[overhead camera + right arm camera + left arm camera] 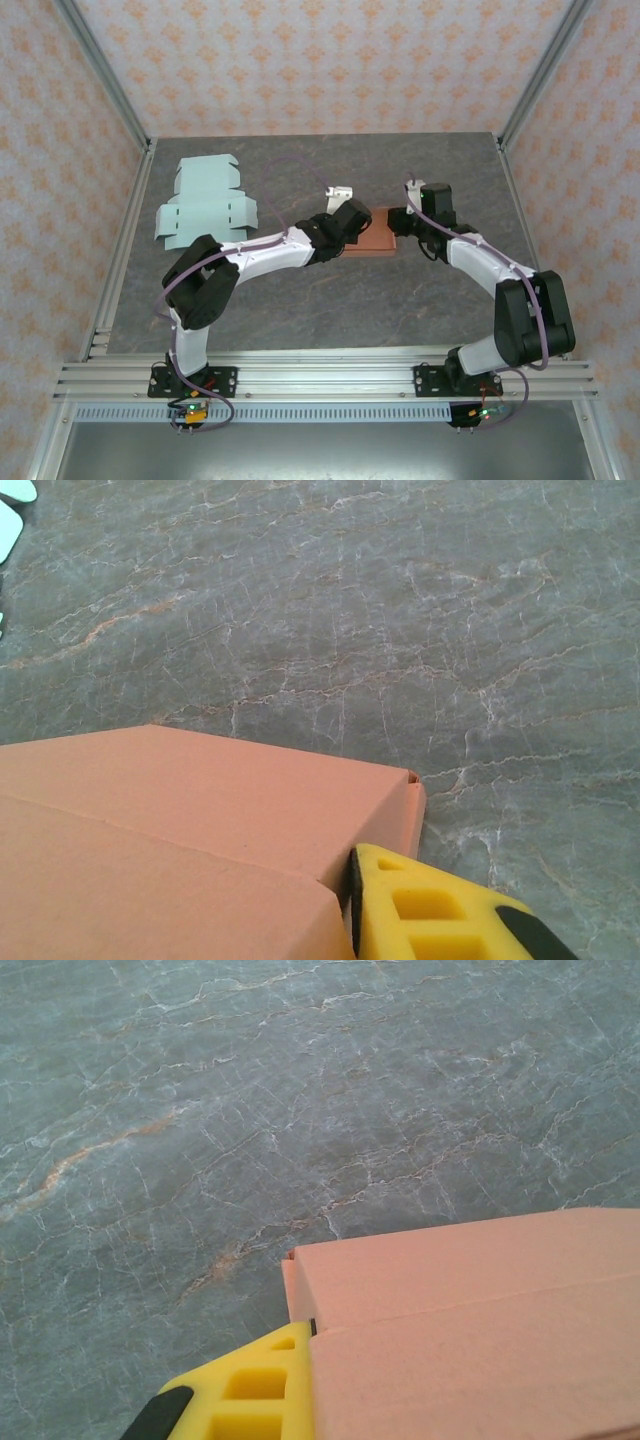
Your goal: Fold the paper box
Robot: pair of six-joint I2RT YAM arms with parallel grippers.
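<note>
Grey marbled table (300,310), flat mint cardboard cutout (205,205) far left, small orange box (340,192) mid-table, patterned walls (320,60).

Overhead – wrist close-ups sharing box (372,232)

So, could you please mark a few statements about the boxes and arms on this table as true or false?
1. The salmon-orange paper box sits near the middle of the grey marbled table. True.
2. The pale green flat cardboard blank lies at the table's far right. False: it lies at the far left.
3. That blank is folded into a box. False: it lies flat, unfolded.
4. The left arm and right arm both reach to the orange box. True.
5. A yellow finger touches the orange box. True.
</note>
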